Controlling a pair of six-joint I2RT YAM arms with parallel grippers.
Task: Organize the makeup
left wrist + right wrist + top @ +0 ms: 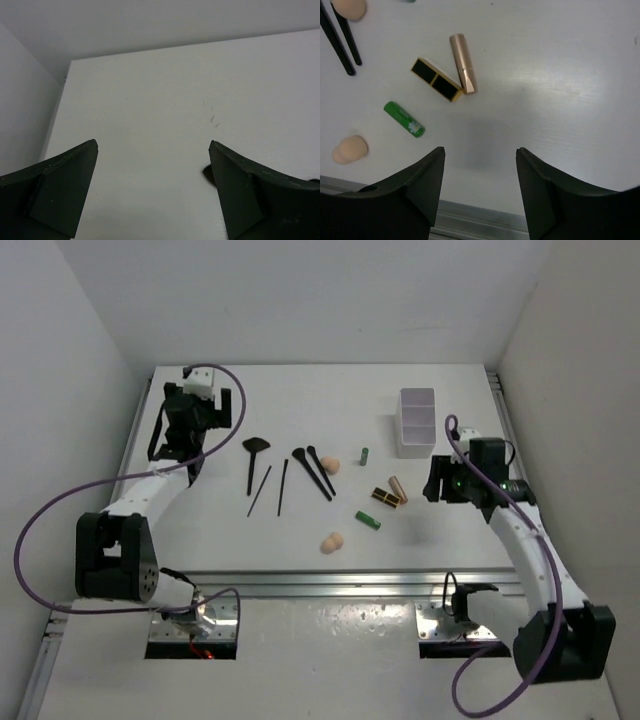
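Observation:
The makeup lies spread over the middle of the white table. Thin black brushes [255,454] and sticks [283,486] lie on the left. One peach sponge [331,465] rests beside them, another [333,541] sits nearer the front. There are two green tubes [368,521], a black-gold lipstick [386,498] and a beige tube [398,487]. My right gripper [437,481] hovers just right of the lipstick [436,80] and beige tube [463,62], open [480,152] and holding nothing. My left gripper [222,408] is at the back left, open [153,145] over bare table.
A white compartmented box [416,422] stands at the back right, just behind my right gripper. White walls close in the table on the left, back and right. A metal rail [470,216] runs along the near edge.

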